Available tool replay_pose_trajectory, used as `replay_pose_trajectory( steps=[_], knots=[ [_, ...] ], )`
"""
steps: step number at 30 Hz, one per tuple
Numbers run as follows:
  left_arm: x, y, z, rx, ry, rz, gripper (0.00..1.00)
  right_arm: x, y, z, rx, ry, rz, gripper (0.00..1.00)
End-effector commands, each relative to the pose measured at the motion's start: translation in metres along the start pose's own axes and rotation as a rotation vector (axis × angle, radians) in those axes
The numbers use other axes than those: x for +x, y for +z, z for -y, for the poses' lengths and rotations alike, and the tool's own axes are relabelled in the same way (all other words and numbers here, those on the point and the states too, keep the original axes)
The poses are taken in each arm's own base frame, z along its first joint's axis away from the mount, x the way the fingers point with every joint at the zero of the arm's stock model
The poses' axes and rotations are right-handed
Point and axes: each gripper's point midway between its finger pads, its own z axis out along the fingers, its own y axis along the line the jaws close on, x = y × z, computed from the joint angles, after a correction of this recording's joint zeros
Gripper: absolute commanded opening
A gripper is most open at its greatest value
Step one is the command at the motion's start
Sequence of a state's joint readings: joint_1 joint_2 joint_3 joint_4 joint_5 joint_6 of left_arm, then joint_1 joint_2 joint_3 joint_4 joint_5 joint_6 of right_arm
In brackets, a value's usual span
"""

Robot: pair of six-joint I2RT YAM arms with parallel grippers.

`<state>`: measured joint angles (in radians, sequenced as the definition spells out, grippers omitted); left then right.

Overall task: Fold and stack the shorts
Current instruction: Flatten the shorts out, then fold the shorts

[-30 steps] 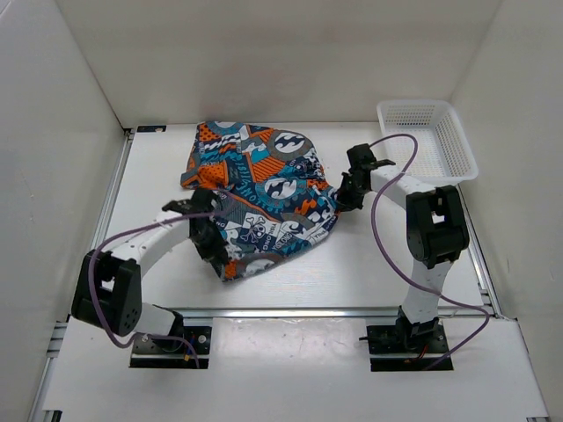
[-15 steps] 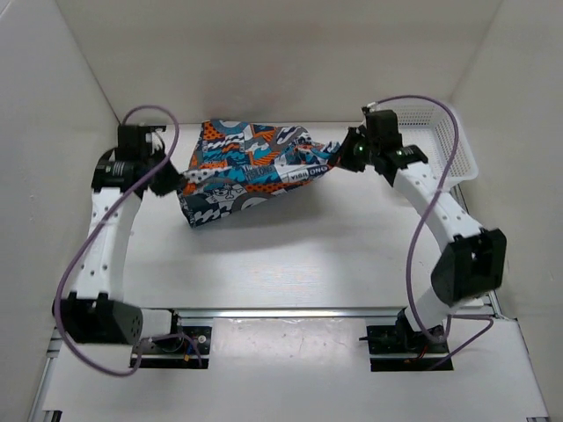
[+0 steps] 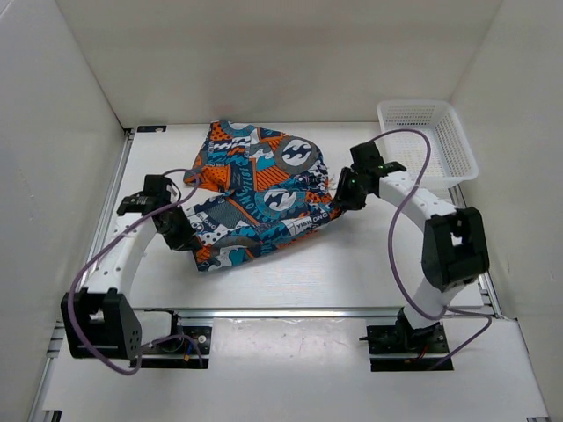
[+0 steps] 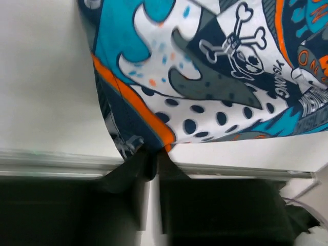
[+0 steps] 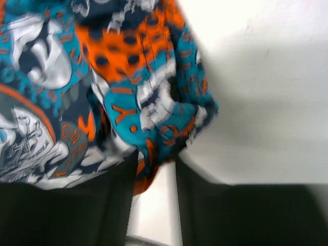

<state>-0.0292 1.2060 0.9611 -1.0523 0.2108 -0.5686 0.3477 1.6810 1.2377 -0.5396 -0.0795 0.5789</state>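
The shorts (image 3: 259,193), in a busy orange, teal and white print, lie spread on the table at the middle back. My left gripper (image 3: 180,236) is raised at their near-left corner. In the left wrist view its jaws (image 4: 154,154) stand slightly apart, with the hem of the shorts (image 4: 205,77) still between the tips. My right gripper (image 3: 341,195) is at the right edge of the shorts. In the right wrist view it (image 5: 156,164) is open, and a loose edge of the shorts (image 5: 102,77) hangs into the gap.
A white mesh basket (image 3: 427,141) stands at the back right, just beyond the right arm. White walls close in the table on the left, back and right. An aluminium rail (image 3: 290,311) runs along the near edge.
Half a second ago both grippers held the shorts stretched in the air at the back. Both arms have since come down and forward, the shorts lie on the table, and both jaws have parted.
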Motion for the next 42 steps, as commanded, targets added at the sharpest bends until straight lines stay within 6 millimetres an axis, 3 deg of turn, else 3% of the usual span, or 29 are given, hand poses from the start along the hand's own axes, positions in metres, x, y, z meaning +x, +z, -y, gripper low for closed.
replay_pose_trajectory(
  steps=[1,2,3,4,6,8,11,15,18,21,25,29,35,39,40,42],
  knots=[
    [-0.029,0.017,0.008,0.001,0.043,0.022,0.34,-0.031,0.011,0.007,0.077,-0.037,0.044,0.55],
    [-0.030,0.030,0.007,-0.019,0.056,-0.032,0.49,-0.038,0.019,0.004,0.083,-0.036,0.034,0.62],
    [-0.030,0.037,0.007,-0.022,0.051,-0.055,0.55,-0.039,0.020,0.004,0.088,-0.044,0.026,0.69],
    [-0.033,0.039,0.008,-0.024,0.059,-0.061,0.58,-0.037,0.020,0.005,0.092,-0.044,0.018,0.71],
    [-0.034,0.037,0.009,-0.019,0.062,-0.051,0.73,-0.033,0.016,0.005,0.084,-0.044,0.015,0.78],
    [-0.034,0.030,0.009,-0.012,0.056,-0.020,0.90,-0.035,0.006,0.002,0.063,-0.048,0.048,0.80],
    [-0.020,0.016,0.001,-0.028,0.000,0.010,0.91,-0.020,-0.003,0.003,0.048,-0.047,0.044,0.80],
    [0.014,0.005,-0.012,-0.056,-0.132,0.040,0.86,-0.004,-0.011,0.016,0.069,-0.046,0.048,0.82],
    [0.038,-0.005,-0.006,0.033,-0.179,0.050,0.86,0.000,-0.021,0.021,0.079,-0.048,0.070,0.85],
    [0.075,0.007,-0.013,0.069,-0.244,-0.027,0.86,0.010,-0.023,0.027,0.084,-0.047,0.061,0.87],
    [0.101,0.024,-0.022,0.054,-0.244,-0.111,0.86,0.019,-0.025,0.030,0.077,-0.046,0.047,0.87],
    [0.102,0.044,-0.026,0.037,-0.262,-0.131,0.86,0.030,-0.020,0.030,0.059,-0.034,0.012,0.87],
    [0.080,0.071,-0.036,-0.087,-0.268,-0.099,0.77,0.035,-0.008,0.022,0.008,0.004,-0.015,0.85],
    [0.076,0.091,-0.048,-0.190,-0.245,-0.126,0.41,0.038,0.015,0.028,0.010,0.038,-0.068,0.84],
    [0.072,0.093,-0.047,-0.197,-0.244,-0.119,0.24,0.038,0.020,0.029,0.013,0.038,-0.072,0.82],
    [0.066,0.096,-0.047,-0.221,-0.229,-0.123,0.10,0.037,0.029,0.028,0.012,0.052,-0.087,0.79]
  ],
)
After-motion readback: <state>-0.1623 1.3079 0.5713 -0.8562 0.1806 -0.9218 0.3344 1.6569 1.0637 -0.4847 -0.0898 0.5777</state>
